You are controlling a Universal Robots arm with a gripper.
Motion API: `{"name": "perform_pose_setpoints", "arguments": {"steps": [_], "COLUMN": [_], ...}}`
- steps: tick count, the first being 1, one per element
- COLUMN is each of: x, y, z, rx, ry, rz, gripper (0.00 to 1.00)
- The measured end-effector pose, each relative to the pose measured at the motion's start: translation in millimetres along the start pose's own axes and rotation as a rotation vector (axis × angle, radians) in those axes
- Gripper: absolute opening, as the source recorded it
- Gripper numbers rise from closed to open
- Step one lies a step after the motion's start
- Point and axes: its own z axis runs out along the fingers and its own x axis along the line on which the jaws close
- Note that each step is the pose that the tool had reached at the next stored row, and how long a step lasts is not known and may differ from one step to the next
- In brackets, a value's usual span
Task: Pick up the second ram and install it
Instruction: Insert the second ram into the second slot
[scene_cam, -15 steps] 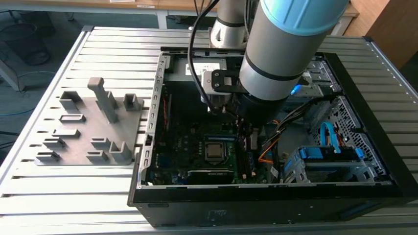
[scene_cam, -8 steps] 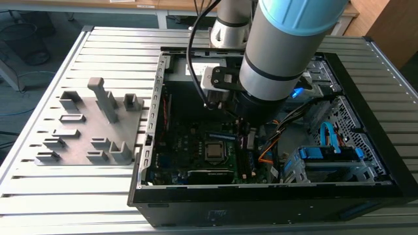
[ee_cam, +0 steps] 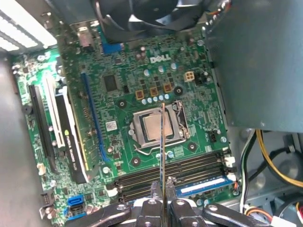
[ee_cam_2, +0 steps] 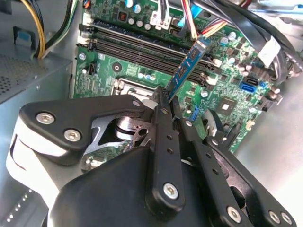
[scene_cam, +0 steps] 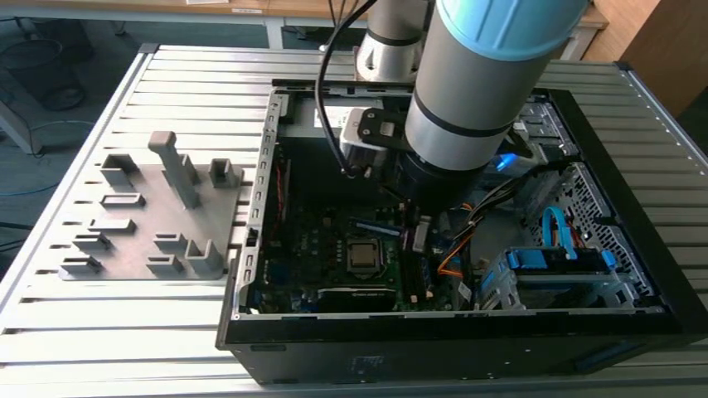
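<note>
A long, thin memory stick (ee_cam_2: 186, 67) is pinched near its middle by the gripper (ee_cam_2: 166, 99), inside an open computer case (scene_cam: 443, 352). The two black fingers (ee_cam_2: 166, 137) are closed almost together, with only the thickness of the stick between them. The stick juts out on both sides of the fingertips, so its long axis lies across the fingers rather than carrying on their line.

In the second wrist view its blue-green face, dotted with small chips, slants out towards the memory slots (ee_cam_2: 142, 45), a row of long dark channels on the green board (ee_cam_2: 227, 109). In the first wrist view the stick is seen edge-on as a thin line. It passes over the slots and reaches as far as the square processor socket (ee_cam: 156, 127) just beyond them.

By the look of both wrist views, the stick lies crosswise to the slots, not along one, and is not seated in any. Whether its far end touches the board cannot be told. The slot farthest from the socket already holds another stick (ee_cam: 203, 185) with a pale blue label.

In the exterior view the arm (scene_cam: 476, 99) reaches down into the case above the slots. The case stands on a slatted metal desk (scene_cam: 111, 332). A grey block (scene_cam: 155, 220) sits on the desk outside the case, well apart from the slots, towards the exterior view's left.
</note>
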Motion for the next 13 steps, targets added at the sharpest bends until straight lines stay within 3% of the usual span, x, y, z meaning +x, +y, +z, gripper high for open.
{"name": "perform_pose_setpoints", "arguments": {"steps": [13], "x": [0.0], "y": [0.0], "z": [0.2], "rx": [0.0121], "ry": [-0.0008], "rz": [0.14], "gripper": [0.14]}}
